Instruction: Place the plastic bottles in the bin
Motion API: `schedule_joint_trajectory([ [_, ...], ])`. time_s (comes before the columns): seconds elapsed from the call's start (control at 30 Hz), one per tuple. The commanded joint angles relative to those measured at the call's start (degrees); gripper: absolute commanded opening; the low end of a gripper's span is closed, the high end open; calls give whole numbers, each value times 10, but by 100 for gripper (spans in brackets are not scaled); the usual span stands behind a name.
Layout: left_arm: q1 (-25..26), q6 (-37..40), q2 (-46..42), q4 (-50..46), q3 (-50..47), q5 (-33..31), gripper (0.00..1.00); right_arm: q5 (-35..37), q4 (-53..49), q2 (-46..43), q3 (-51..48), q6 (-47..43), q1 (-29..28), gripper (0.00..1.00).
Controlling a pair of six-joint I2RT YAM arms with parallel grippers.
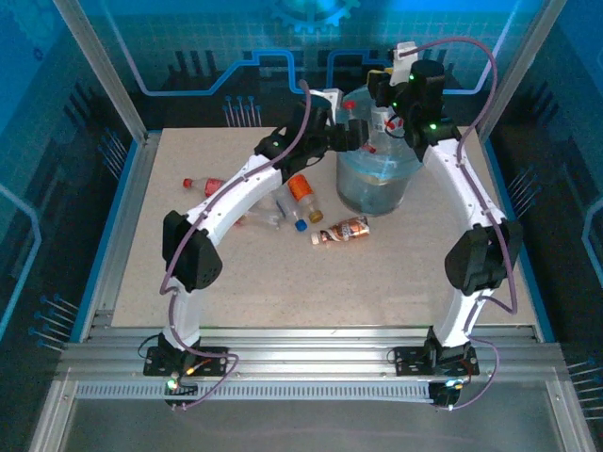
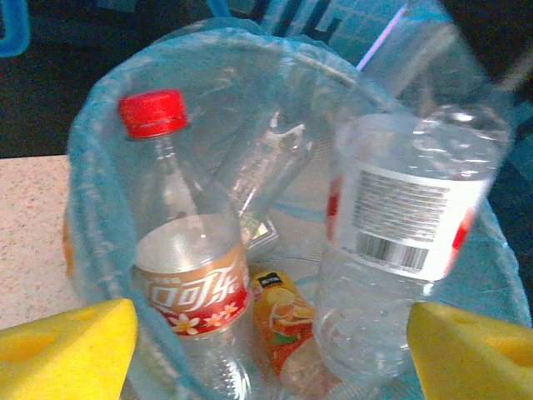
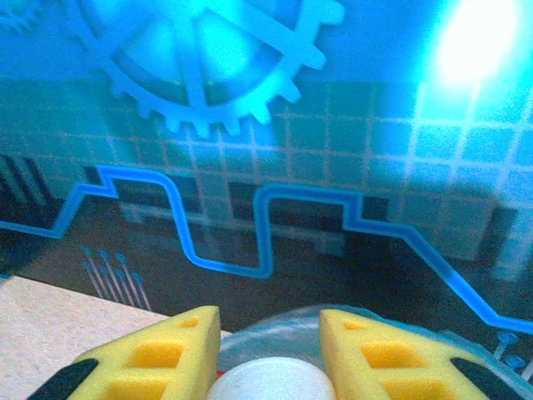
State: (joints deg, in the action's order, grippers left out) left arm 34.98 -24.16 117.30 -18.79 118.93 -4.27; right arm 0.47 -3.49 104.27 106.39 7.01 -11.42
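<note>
jaws of the right gripper [image 3: 268, 318] are closed to a narrow gap on the white cap [image 3: 266, 382] of a large clear plastic bottle with a white barcode label [image 2: 408, 233], which hangs tilted over the round grey bin lined with a pale blue bag [image 1: 373, 201]. jaws of the left gripper [image 2: 271, 321] are spread wide at the bin's left rim and grip nothing. between them, an upright clear bottle with a red cap and gold-red label [image 2: 190, 287] sits inside the bag, next to an orange-labelled bottle [image 2: 281, 325] lying lower down. on the speckled tabletop [image 1: 283, 282] left of the bin lie an orange-capped bottle [image 1: 301, 188], a blue-capped bottle [image 1: 294, 218], a brown-labelled bottle [image 1: 342, 232] and, farther left, a red-capped bottle [image 1: 202, 185].
</note>
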Motion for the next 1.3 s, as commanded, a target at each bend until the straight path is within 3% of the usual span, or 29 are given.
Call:
schedule_joint_trajectory([
  [0.0,-4,-23,-27,17,-16,-11,85,-57,112,-24,-35,29,10,12],
  [0.37,-13,-51,-11,20,-24,12,85,-168,283,-32,-111,75,10,13],
  [0.7,-16,-61,6,15,-14,23,85,-218,376,-27,-207,129,31,16],
  [1.1,-17,-67,13,16,-14,25,84,-233,352,-31,-252,78,35,25],
  [1.17,-16,-67,12,16,-13,26,84,-212,355,-45,-259,66,31,22],
  [1.27,-18,-65,13,16,-12,25,84,-132,292,-75,-241,-21,6,19],
])
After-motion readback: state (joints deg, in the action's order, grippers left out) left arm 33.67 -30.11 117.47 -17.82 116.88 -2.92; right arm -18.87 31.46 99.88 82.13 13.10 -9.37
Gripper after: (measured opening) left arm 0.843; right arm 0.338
